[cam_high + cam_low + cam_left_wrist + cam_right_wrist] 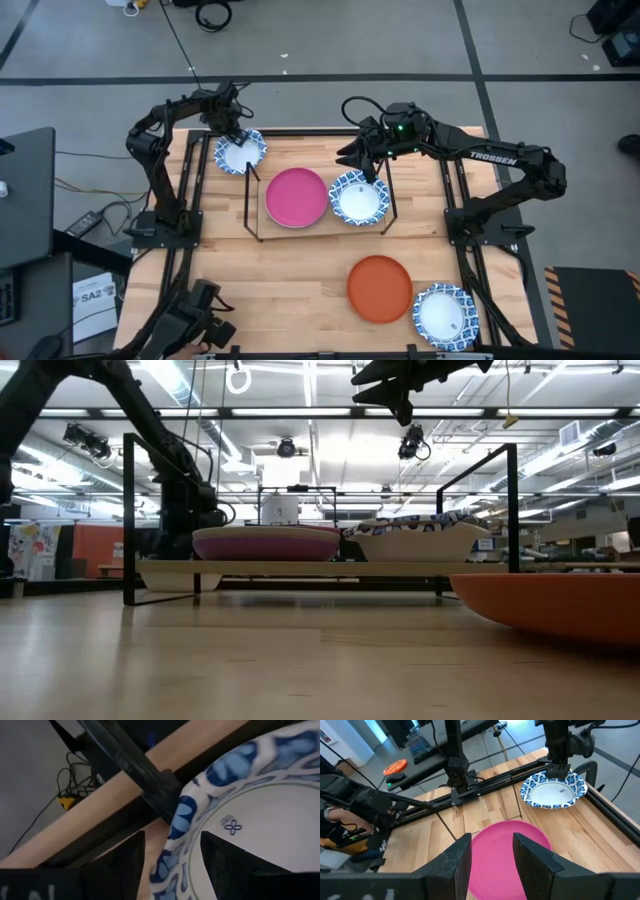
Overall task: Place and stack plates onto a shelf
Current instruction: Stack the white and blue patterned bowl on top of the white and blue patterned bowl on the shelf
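The shelf (249, 205) stands at the table's far middle. On its board (300, 568) rest a magenta plate (297, 197) and a blue-and-white plate (358, 197). My left gripper (235, 135) is closing on another blue-and-white plate (240, 153) just beyond the shelf's left end, near the table's far left corner. My right gripper (365, 160) is open and empty above the shelf's far right part; its wrist view looks past the fingers to the magenta plate (510, 850). An orange plate (380, 288) and a third blue-and-white plate (445, 315) lie on the table, near right. My left gripper straddles the blue-and-white plate's rim (172, 837) at its far edge, one finger (225, 862) over the plate's inside and one (125, 862) outside. The fingers come from the far side, slanting down. Whether the plate's near part rests on the table, I cannot tell.
The table's black frame bar (130, 765) runs close behind the plate at my left gripper. The shelf's upright rods (128, 520) rise at its corners. Bare wood lies near left and centre (270, 290).
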`<control>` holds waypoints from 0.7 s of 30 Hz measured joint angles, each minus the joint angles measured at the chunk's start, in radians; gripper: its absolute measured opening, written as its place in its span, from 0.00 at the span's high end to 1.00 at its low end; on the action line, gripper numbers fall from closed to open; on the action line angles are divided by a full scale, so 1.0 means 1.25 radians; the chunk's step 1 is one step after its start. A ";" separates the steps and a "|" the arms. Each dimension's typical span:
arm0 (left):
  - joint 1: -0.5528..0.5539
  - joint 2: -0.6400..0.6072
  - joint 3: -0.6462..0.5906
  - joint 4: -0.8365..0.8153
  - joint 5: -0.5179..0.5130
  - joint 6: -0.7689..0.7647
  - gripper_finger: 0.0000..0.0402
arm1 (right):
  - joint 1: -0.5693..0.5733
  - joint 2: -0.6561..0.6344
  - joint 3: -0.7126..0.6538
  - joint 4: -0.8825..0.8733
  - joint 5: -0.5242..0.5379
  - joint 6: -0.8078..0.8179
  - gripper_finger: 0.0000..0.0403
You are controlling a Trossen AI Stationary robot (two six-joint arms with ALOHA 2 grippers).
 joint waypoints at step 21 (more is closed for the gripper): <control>0.000 0.024 0.000 0.001 0.008 0.045 0.77 | -0.001 0.000 0.000 0.001 0.000 0.000 0.63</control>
